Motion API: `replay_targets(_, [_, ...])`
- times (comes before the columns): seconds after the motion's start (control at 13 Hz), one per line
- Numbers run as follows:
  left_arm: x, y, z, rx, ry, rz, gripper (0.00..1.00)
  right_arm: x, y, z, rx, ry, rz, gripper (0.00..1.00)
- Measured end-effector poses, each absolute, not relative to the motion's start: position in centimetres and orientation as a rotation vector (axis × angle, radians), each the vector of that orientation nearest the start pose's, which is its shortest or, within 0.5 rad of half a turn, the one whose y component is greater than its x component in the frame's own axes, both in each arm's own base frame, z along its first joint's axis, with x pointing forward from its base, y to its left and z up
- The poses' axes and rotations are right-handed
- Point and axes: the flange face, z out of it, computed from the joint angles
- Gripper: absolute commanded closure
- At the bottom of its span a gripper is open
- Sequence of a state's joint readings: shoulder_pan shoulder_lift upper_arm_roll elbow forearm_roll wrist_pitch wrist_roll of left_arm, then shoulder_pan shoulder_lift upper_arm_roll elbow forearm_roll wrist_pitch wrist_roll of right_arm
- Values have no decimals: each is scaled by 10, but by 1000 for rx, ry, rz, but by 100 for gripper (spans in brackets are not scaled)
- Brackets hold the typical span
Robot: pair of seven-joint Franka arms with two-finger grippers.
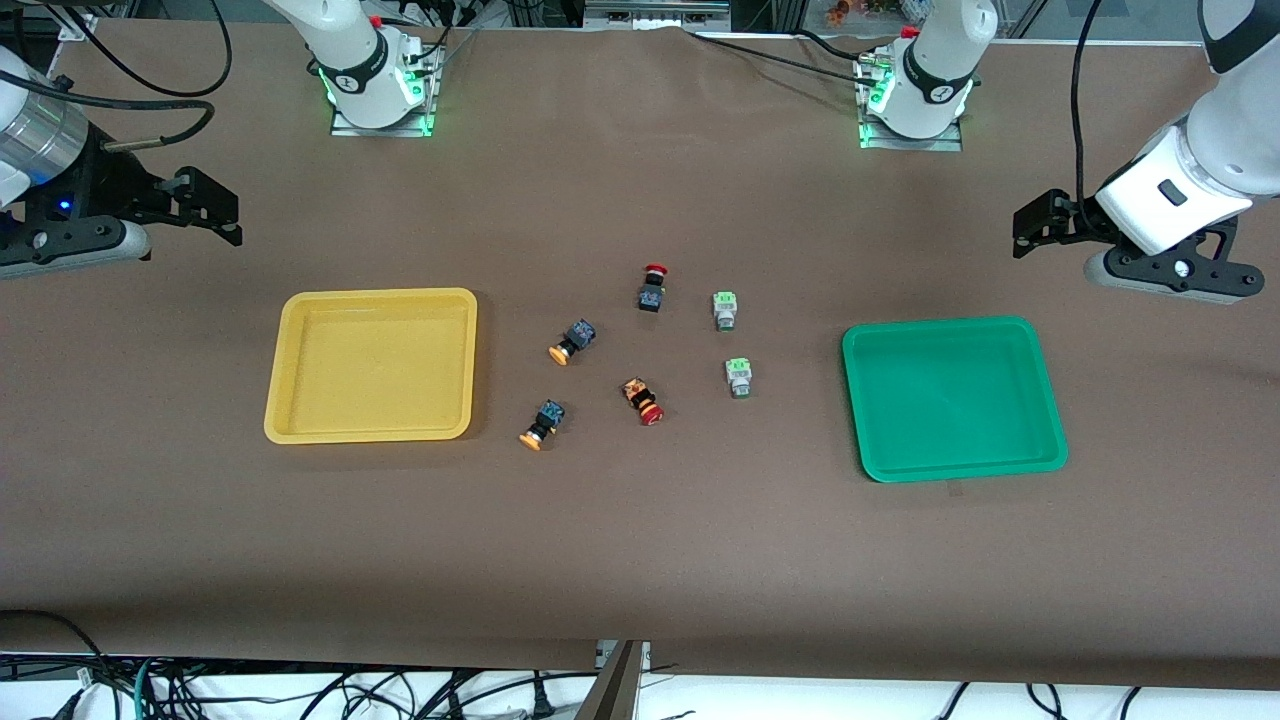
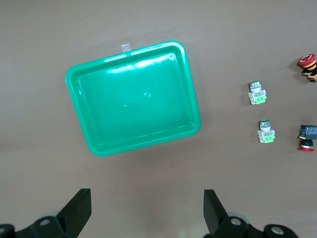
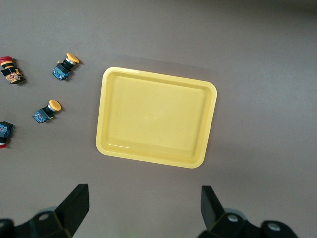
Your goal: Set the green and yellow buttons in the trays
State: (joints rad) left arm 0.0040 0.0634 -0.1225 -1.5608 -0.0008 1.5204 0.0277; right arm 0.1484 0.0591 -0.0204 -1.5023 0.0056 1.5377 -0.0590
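No readable writing. Yellow tray (image 1: 371,366) and green tray (image 1: 953,398) hold nothing. Yellow buttons (image 1: 571,342) (image 1: 541,424) and green buttons (image 1: 725,310) (image 1: 739,377) lie on table (image 1: 640,560) between trays, with red switches (image 1: 653,288). Left gripper (image 2: 147,210) and right gripper (image 3: 143,208) hover spread wide, holding nothing.

The worktop (image 1: 640,560) has a matt brown cover, like cloth or paper, a little wrinkled. The green tray (image 2: 132,98) is smooth glossy plastic with bright reflections. The yellow tray (image 3: 156,117) is smooth plastic too, less shiny. Both arms have glossy white shells.
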Motion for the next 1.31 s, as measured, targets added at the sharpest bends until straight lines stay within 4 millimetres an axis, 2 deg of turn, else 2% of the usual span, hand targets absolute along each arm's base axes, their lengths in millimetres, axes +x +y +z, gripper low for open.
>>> replay_targets(0.77, [567, -56, 584, -3136, 205, 168, 0, 567, 73, 618, -3120, -275, 36, 0])
replay_targets(1.08, [569, -58, 576, -3134, 211, 198, 0, 581, 87, 588, -3078, -287, 109, 0])
replay_targets(1.23, [572, -63, 561, -3131, 226, 255, 0, 585, 89, 578, -3072, -291, 131, 0])
replay_targets(1.31, [576, -67, 545, -3129, 236, 303, 0, 585, 92, 577, -3068, -300, 138, 0])
